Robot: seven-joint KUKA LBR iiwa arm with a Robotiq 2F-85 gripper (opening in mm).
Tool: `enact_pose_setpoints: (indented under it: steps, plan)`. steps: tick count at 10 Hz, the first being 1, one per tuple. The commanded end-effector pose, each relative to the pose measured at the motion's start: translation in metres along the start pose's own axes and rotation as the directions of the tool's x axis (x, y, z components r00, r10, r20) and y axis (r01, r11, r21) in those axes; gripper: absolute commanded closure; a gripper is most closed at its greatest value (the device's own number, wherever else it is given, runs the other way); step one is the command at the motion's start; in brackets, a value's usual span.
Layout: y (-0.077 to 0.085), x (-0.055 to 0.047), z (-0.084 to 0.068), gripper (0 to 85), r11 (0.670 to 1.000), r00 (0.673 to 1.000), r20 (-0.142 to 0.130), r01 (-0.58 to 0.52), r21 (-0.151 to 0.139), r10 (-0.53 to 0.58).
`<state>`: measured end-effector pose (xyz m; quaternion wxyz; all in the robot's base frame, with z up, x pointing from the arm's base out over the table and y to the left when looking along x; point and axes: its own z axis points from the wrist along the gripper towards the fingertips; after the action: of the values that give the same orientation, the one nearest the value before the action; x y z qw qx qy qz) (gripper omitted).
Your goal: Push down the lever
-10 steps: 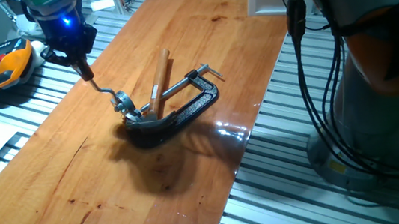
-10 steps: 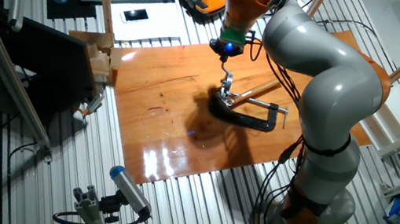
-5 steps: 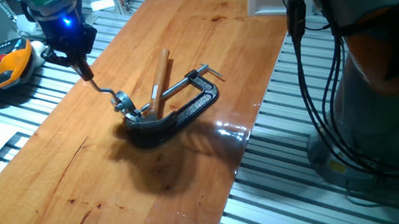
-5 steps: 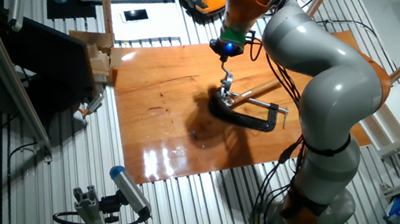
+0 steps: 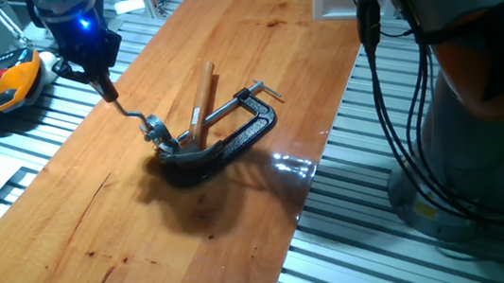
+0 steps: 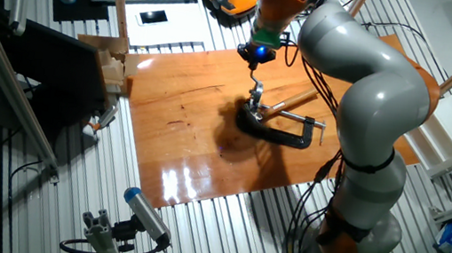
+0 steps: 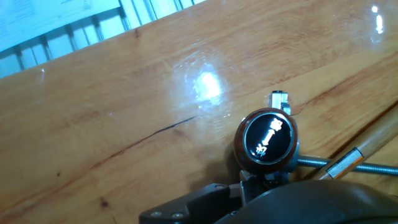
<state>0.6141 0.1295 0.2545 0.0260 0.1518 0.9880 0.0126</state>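
1. The gripper (image 5: 112,96) is hovering over the left side of the wooden table (image 5: 252,56), its tip sitting right at the upper end of the lever (image 5: 135,115). The fingers are closed; nothing is visibly being gripped.
2. The lever is rising as a thin bent rod from a small silver bracket (image 5: 158,131), which is being held on the table by a black clamp (image 5: 233,139). A wooden-handled hammer (image 5: 200,100) is lying against the clamp, just behind the bracket.
3. In the hand view, the lever's round dark knob (image 7: 267,140) is filling the lower centre, seen end-on, so the hand is looking straight down at it.
4. Compared with the pictures from half a second and one second ago, nothing is shifting: the arm and the lever are keeping the same pose, with the rod still raised.
5. Judged from this, the press is not yet progressing; a downward push on the knob is remaining to be done.
6. In the other fixed view, the lever (image 6: 255,93) is standing just below the gripper (image 6: 257,70).
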Motion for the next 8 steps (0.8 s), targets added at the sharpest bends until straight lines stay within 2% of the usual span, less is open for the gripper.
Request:
enact_pose_setpoints:
  steps: [1, 2, 4, 8]
  plan:
    - [0.0003, 0.0002, 0.0001, 85.0, 0.999, 0.999, -0.017, 0.040, -0.018, -0.040]
    - [0.0003, 0.0002, 0.0001, 85.0, 0.997, 0.997, -0.017, 0.072, 0.006, -0.072]
    - [0.0003, 0.0002, 0.0001, 85.0, 0.998, 0.998, -0.014, 0.055, -0.001, -0.055]
    - [0.0013, -0.0015, 0.0004, 85.0, 0.999, 0.999, 0.005, 0.046, 0.011, -0.047]
